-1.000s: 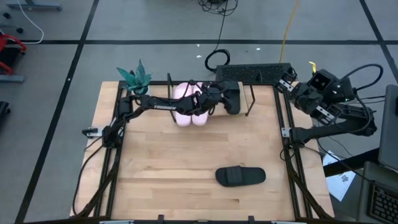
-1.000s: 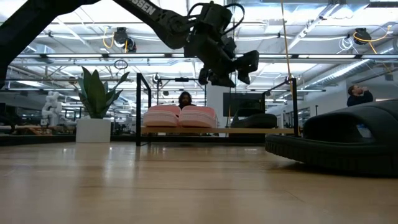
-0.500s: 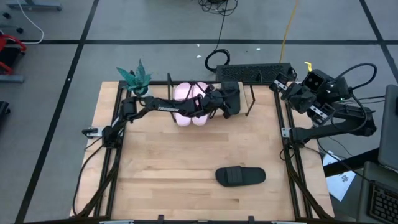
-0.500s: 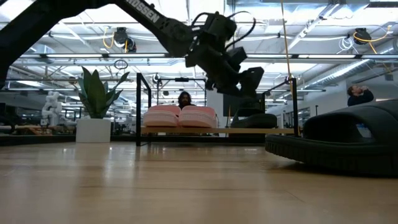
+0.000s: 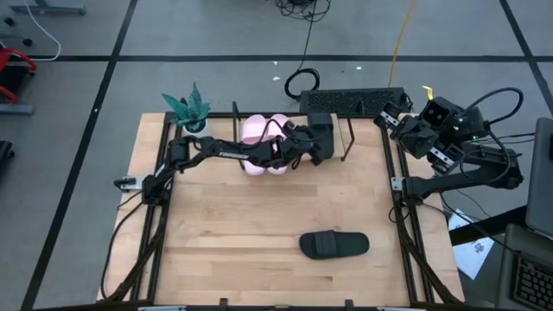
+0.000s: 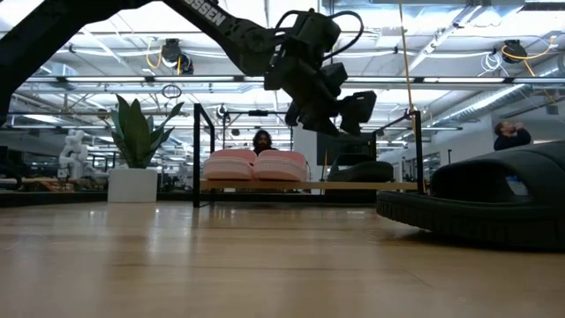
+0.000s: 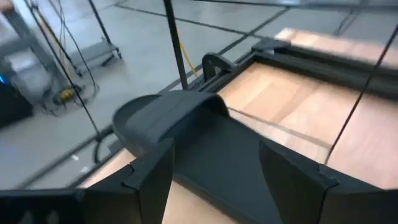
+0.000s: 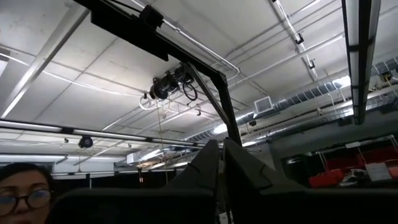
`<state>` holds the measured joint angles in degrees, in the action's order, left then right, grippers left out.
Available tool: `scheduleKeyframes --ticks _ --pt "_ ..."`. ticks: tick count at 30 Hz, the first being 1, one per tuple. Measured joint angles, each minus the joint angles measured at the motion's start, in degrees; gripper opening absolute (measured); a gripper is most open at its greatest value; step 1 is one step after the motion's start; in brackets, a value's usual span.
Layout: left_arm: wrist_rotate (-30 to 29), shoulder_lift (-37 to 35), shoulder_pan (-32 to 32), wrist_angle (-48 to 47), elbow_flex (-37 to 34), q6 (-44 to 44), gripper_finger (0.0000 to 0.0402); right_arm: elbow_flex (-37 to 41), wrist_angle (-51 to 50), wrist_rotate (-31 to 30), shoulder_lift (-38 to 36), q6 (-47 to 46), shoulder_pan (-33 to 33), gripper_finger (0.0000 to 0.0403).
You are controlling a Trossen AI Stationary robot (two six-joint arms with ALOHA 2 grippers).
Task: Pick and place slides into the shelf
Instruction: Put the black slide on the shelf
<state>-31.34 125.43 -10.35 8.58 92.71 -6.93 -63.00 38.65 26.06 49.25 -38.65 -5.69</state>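
Black slide on shelf: we see one black slide [image 7: 186, 134] lying on the shelf [image 6: 353, 185], beside the pink pair [image 5: 262, 136].
Left gripper: our left gripper [image 7: 214, 171] hovers just over that slide, fingers spread wide and empty; we judge it has let go.
Black slide on desk: the other slide [image 5: 334, 244] lies on the desk [image 5: 225, 233], well apart from the shelf, left to fetch.
Right gripper: our right gripper [image 8: 222, 165] waits closed off the desk's edge, pointing upward.

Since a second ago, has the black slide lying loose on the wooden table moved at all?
No. The black slide sandal lies at the same spot on the table's planks, near the front edge, apart from both arms.
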Motion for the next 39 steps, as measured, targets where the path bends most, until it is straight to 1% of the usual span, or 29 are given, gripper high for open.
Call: scheduleKeyframes --ticks 4,8,10,12,15,21,26,31,33,36,39 --pt "0.1 0.0 1.0 -0.6 0.0 -6.5 0.0237 0.0 0.0 0.0 0.0 0.1 0.0 0.0016" --pt "0.4 0.0 1.8 -1.6 0.0 -7.3 0.0237 0.0 0.0 0.9 0.0 0.3 0.0 0.0016" --pt "2.1 0.0 1.6 -1.6 0.0 -8.8 0.0237 0.0 0.0 1.1 0.0 0.3 0.0 0.0016" --pt "5.1 0.0 1.3 -1.9 0.0 -12.4 0.0237 0.0 -0.1 1.2 0.0 0.3 0.0 0.0016" --pt "7.7 -0.1 2.0 -5.0 0.0 -14.1 0.0237 0.0 -0.2 1.2 0.0 0.0 0.0 0.0016" --pt "7.8 -1.0 4.5 -9.1 0.6 -13.5 0.0237 0.0 -0.4 1.2 -0.1 -0.1 0.0 0.0016" --pt "7.5 -1.0 5.4 -8.9 0.7 -18.2 0.0237 0.0 -0.4 1.2 -0.1 -0.1 0.0 0.0016" --pt "7.6 -1.0 6.9 -9.2 0.7 -16.4 0.0237 0.0 -0.4 1.2 -0.1 0.3 0.0 0.0016" --pt "6.7 -1.0 7.5 -9.2 0.7 -16.1 0.0237 0.0 -0.4 1.2 -0.1 0.3 0.0 0.0016" --pt "5.7 -1.0 8.2 -8.1 0.8 -17.3 0.0237 0.0 -0.4 1.2 -0.1 0.3 0.0 0.0016" --pt "6.2 -1.9 8.8 -6.9 0.8 -19.1 0.0237 0.0 -2.1 1.3 -0.2 -1.1 0.0 0.0016"
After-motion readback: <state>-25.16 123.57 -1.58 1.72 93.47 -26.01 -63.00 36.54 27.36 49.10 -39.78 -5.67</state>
